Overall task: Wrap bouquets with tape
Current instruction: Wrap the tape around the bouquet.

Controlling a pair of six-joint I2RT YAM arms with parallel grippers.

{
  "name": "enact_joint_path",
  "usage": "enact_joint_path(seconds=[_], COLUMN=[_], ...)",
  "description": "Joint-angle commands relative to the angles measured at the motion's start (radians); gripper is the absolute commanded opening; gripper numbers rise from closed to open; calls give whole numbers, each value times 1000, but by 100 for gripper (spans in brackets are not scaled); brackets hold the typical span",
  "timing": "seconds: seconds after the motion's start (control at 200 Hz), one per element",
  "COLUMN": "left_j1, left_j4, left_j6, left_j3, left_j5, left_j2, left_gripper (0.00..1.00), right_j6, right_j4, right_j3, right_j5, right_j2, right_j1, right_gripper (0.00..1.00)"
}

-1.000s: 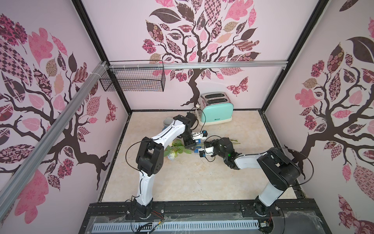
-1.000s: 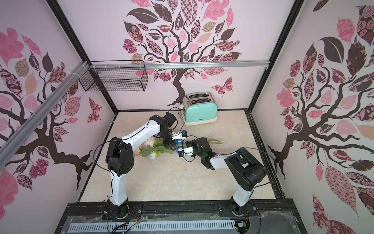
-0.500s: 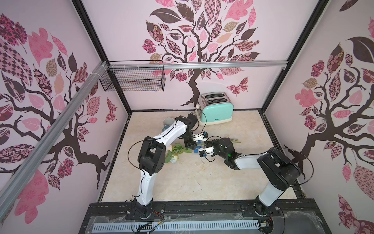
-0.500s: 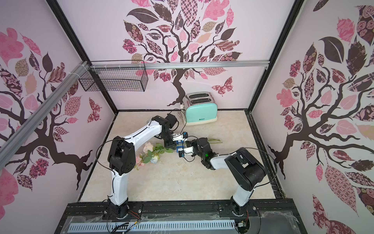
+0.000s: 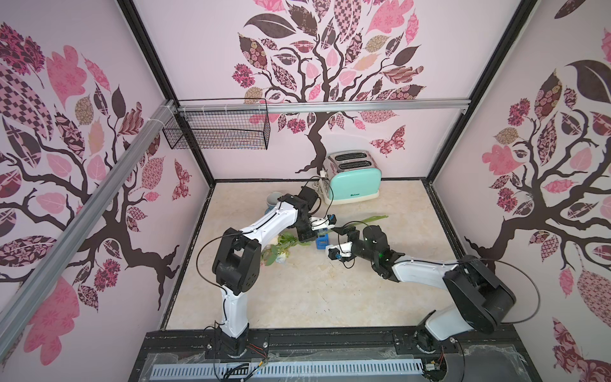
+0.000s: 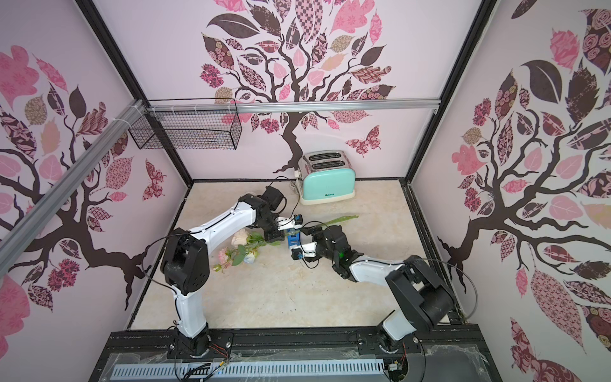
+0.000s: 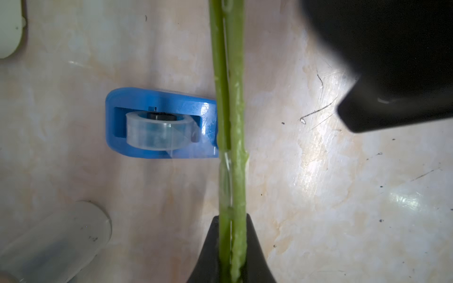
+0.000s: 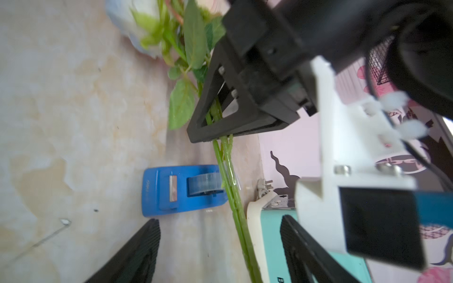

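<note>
Since the earlier frames, the right gripper (image 8: 219,220) has opened and now stands wide, holding nothing, and the blooms of the bouquet (image 6: 243,246) have shifted slightly toward the lower left in both top views. Largest item first: the table (image 5: 297,297) fills the centre of both top views, and every task item lies in its upper middle area. From the lower left of the frame the left arm (image 5: 264,225) reaches up to frame centre, and from the lower right the right arm (image 5: 420,271) reaches to the same spot. The bouquet's blooms and leaves rest on the table left of centre, while its stems (image 7: 230,98) run up and to the right, toward the toaster (image 5: 355,180). At frame centre the left gripper (image 7: 231,220) is clamped narrow on the stems just past the leaves and carries them above the tape dispenser (image 7: 157,98), which stands on the table between the two grippers and holds the tape roll (image 7: 157,133). In the right wrist view the stems pass through the gap between the right gripper's spread fingers, and no contact is visible. Smallest item: a clear film (image 7: 225,176) lies around the stems beside the left gripper's tips. Assessment: at least one piece of tape appears applied, so binding is under way. Whether that film is joined to the roll cannot be told. Remaining work, as judged: finish the wrap, separate it if attached, and set the bouquet down.
</note>
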Motion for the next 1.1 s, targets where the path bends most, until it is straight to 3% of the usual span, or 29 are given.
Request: enact_joint_path(seconds=[0.0,0.11,0.285,0.405,0.52,0.645,0.795,0.955,1.095], left_j1=[-8,-18,-39,-63,-77,-94,-108,-140,-142], left_j4=[104,165,196,216,260,315,387,496,548], left_j6=[56,83,98,122,132,168,195,245,258], left_j3=[-94,-156,-183,-205,-233,-285,-346,-410,-432], left_j5=[-44,-80,-137,-169,-178,-225,-253,-368,-410], left_j2=[-79,-116,-115,-122,-141,-164,-202,-212,-215], left_gripper=[0,0,0,0,0,0,0,0,0], right_j6=[202,315,444,593,759,645,455,355,308], right_j4=[-221,-361,-425,-501,-569,-889,-1282,-1645,-1768], right_j3=[-3,38,128,256,411,662,957,1247,1339], right_j5=[-77,-87,-67,-230,-424,-471,-538,-423,-442], right_j2=[-161,-268,-388,-372,-255,-35,246,504,609], right_j1=[2,3,-17,-182,-359,-380,-379,-330,-265], right_gripper=[84,82,79,76,75,74,64,63,65])
